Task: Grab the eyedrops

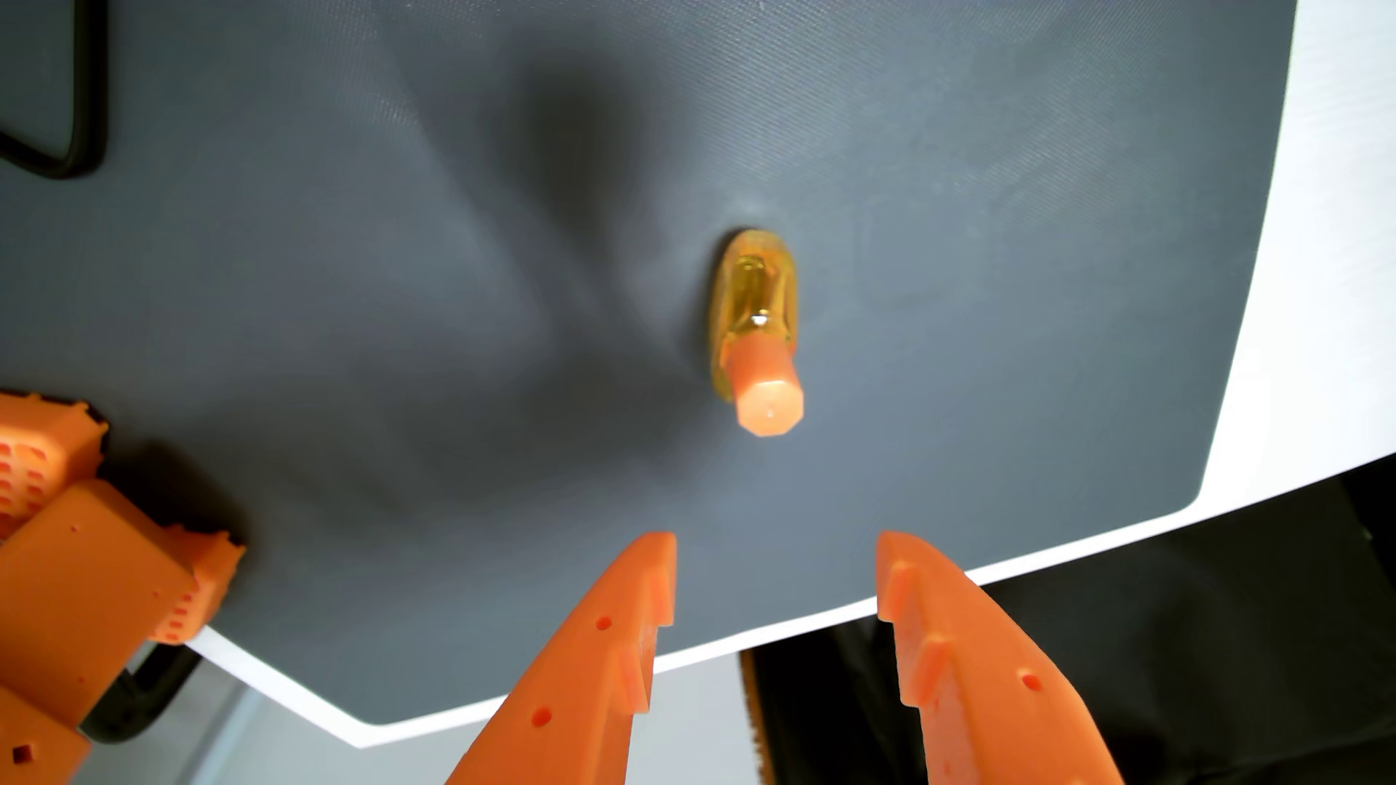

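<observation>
The eyedrops [755,332] are a small amber bottle with an orange cap, standing on a dark grey mat [378,302] right of centre in the wrist view. The cap points toward the camera. My gripper [778,540] enters from the bottom edge with two orange fingers [604,649] spread wide apart. It is open and holds nothing. The fingertips sit below the bottle in the picture, apart from it, with the cap roughly in line with the gap between them.
The mat lies on a white table [1345,226] whose edge runs along the lower right. An orange part of the arm's base [83,574] sits at the lower left. A black cable [75,90] loops at the top left. Dark floor shows past the table edge.
</observation>
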